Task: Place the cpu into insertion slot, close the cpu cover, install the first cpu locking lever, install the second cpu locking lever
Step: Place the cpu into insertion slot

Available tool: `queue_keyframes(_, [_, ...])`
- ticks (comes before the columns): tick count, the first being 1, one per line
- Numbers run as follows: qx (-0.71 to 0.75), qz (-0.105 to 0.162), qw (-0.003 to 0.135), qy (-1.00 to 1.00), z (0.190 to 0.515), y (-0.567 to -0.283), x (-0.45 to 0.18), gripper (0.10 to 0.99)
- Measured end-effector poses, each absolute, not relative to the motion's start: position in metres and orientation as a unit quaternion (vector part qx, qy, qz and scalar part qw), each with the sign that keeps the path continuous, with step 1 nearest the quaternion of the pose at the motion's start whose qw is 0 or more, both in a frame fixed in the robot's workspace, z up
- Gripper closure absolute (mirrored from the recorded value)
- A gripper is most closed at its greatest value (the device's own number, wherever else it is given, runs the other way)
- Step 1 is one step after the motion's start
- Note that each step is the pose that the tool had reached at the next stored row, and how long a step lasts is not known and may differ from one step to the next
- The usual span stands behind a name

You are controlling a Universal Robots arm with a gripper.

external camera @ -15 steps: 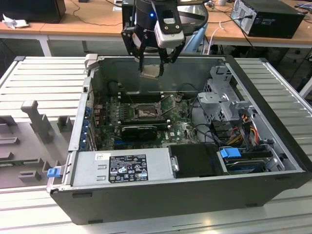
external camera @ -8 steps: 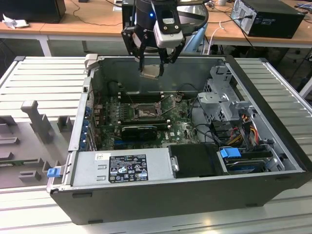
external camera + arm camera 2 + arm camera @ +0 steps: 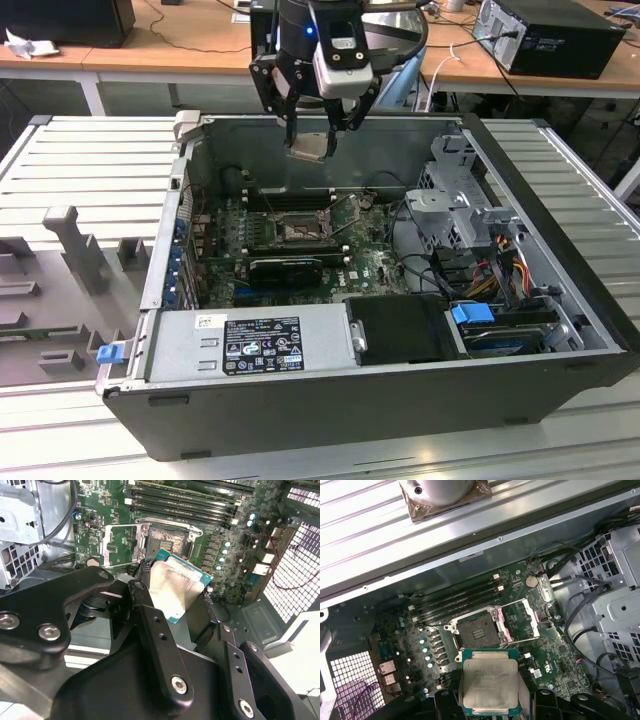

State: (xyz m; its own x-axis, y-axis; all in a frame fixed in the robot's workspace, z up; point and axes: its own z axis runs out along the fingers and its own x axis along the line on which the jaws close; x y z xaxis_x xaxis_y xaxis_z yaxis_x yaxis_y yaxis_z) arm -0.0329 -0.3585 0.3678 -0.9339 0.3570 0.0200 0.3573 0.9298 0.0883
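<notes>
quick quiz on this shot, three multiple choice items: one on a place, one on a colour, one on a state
1. Where is the cpu? A in the insertion slot; B in the gripper, in the air; C outside the case.
2. Colour of the circuit board? A green; B blue; C red.
3. The cpu cover is? A shut, unlatched; B shut and latched; C swung open.
Answers: 1 B, the gripper grips it and the slot is empty; 2 A, green surrounds the slot; 3 C, it stands open beside the slot.
</notes>
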Motion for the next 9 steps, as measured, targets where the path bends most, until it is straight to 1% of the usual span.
queue_keyframes(9, [-0.219,-0.045,0.0,-0.975,0.3674,-0.3585,-0.0329,0.557])
